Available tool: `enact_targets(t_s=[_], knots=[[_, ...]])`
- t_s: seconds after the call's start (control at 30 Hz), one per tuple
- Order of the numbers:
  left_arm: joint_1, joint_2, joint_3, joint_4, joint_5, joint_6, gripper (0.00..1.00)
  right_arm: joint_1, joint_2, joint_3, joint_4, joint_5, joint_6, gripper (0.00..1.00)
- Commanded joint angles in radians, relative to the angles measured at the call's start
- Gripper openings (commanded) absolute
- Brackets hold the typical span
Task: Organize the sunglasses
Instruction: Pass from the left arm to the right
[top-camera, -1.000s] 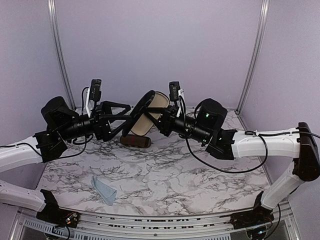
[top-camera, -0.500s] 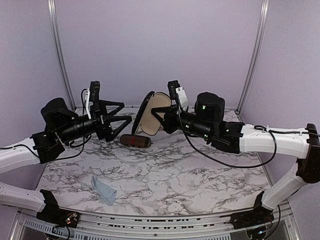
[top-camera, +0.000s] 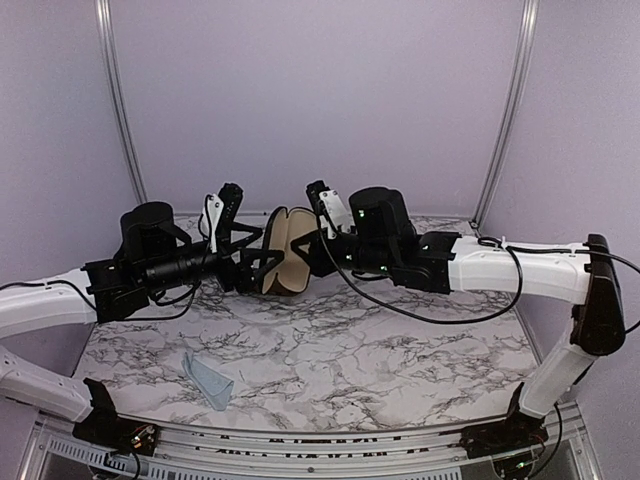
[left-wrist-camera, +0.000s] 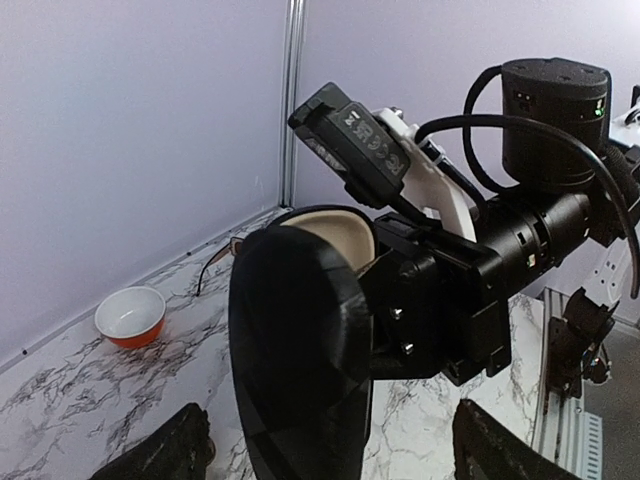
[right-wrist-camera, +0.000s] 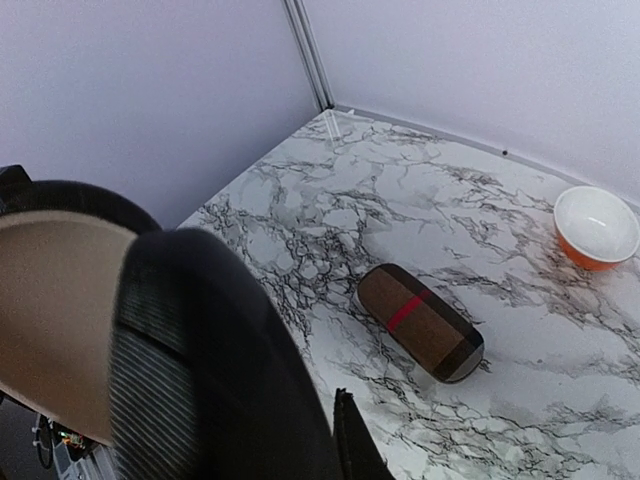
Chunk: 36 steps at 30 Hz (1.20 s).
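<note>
We note the right gripper (top-camera: 315, 248) pinching the rim of the open black case (top-camera: 290, 258), held above the table (top-camera: 400, 360). The left gripper (top-camera: 257, 266) has its jaws spread either side of the case's shell. What looks like thin-armed sunglasses (left-wrist-camera: 228, 250) lies behind the case, mostly hidden by it.

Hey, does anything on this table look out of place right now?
The open black case is tilted on edge at the back, pinched by the right gripper instead of lying flat. A crumpled blue cloth lies alone near the front edge.
</note>
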Motion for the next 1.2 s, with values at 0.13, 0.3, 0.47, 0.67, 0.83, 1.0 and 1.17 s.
enact_targets(t_s=[0.13,0.3,0.47,0.67,0.83,1.0,1.17], knots=[[-0.026,0.038,0.062,-0.081,-0.148,0.067,0.61,0.008,0.007,0.063,-0.034,-0.024,0.015,0.00],[-0.026,0.037,0.064,-0.095,-0.228,0.083,0.47,0.008,-0.020,0.044,-0.036,-0.015,-0.001,0.00],[-0.026,0.037,0.071,-0.110,-0.274,0.088,0.35,0.008,-0.053,0.019,-0.029,-0.007,-0.022,0.00],[-0.026,0.045,0.082,-0.121,-0.258,0.085,0.30,0.009,-0.065,0.010,-0.036,-0.008,-0.028,0.00],[-0.026,0.057,0.092,-0.132,-0.250,0.077,0.29,0.008,-0.052,0.019,-0.040,-0.020,-0.028,0.00],[-0.026,0.063,0.098,-0.133,-0.264,0.050,0.22,0.008,-0.043,0.027,-0.036,-0.037,-0.026,0.07],[-0.026,0.087,0.130,-0.154,-0.330,-0.025,0.16,0.008,-0.024,0.035,-0.034,-0.059,-0.022,0.24]])
